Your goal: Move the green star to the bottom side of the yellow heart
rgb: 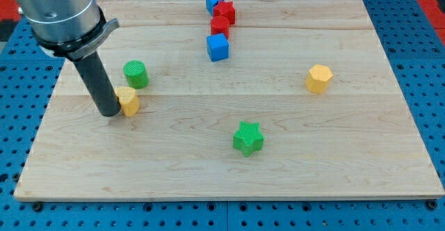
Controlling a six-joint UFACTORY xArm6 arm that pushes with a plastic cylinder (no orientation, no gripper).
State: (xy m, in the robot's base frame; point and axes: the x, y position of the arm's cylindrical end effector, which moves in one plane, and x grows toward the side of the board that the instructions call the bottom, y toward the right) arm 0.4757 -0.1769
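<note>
**A:** Where is the green star right now?

**B:** It sits low on the board, a little right of centre, standing free with nothing touching it. I judge it light, rigid plastic that will slide easily on smooth wood. Its points may make it spin if I push off-centre.

**A:** So where do you take hold of it?

**B:** I cannot grasp; I have no jaws to part or close, only my tip. I would press into a notch between 2 points on its right side, so the push runs through its middle.

**A:** And the target?

**B:** The yellow heart lies near the view's left, and my tip is touching or just beside its left edge, well apart from the star. A green cylinder stands just above the heart.

**A:** Anything else around?

**B:** A yellow hexagon-like block at the right, and at the top 2 blue blocks and 2 red ones clustered, all well clear of the path.
</note>
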